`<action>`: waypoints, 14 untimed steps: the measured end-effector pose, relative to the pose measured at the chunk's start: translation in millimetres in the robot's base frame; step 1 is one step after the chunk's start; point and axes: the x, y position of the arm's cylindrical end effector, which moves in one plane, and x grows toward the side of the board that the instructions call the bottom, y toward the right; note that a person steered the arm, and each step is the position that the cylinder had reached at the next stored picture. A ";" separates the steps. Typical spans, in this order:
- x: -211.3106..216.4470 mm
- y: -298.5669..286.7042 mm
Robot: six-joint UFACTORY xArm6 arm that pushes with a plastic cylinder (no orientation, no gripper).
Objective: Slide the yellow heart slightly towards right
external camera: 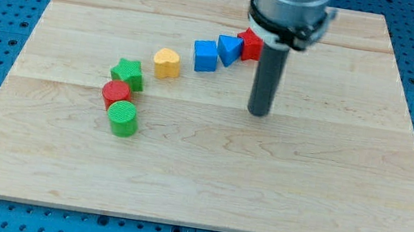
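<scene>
The biggest thing is the wooden board [198, 172], flat and smooth, so blocks should slide on it easily. Next is my arm, a dark rod coming down from the view's top, and my tip [258, 112] rests on bare wood near the middle. It has no jaws at all, so nothing can open, close or pinch; it can only push. The small blocks sit in a curved row. At the view's left are a green star [128, 74], a red round block [116, 92] and a green round block [123, 118], close together. Then comes the yellow heart [167, 62], alone, with a gap on each side. Right of it are a blue cube [205, 55], a blue block [228, 48] and a red block [250, 44]. My tip is well apart from the heart, to its right and lower. The heart looks small, hard and light, so I think a gentle nudge will do. I should push on its left side, in the middle, so it does not spin or hit the blue cube.
</scene>
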 end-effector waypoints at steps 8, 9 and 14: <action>-51.5 -353.2; -102.7 -292.7; -114.5 -208.4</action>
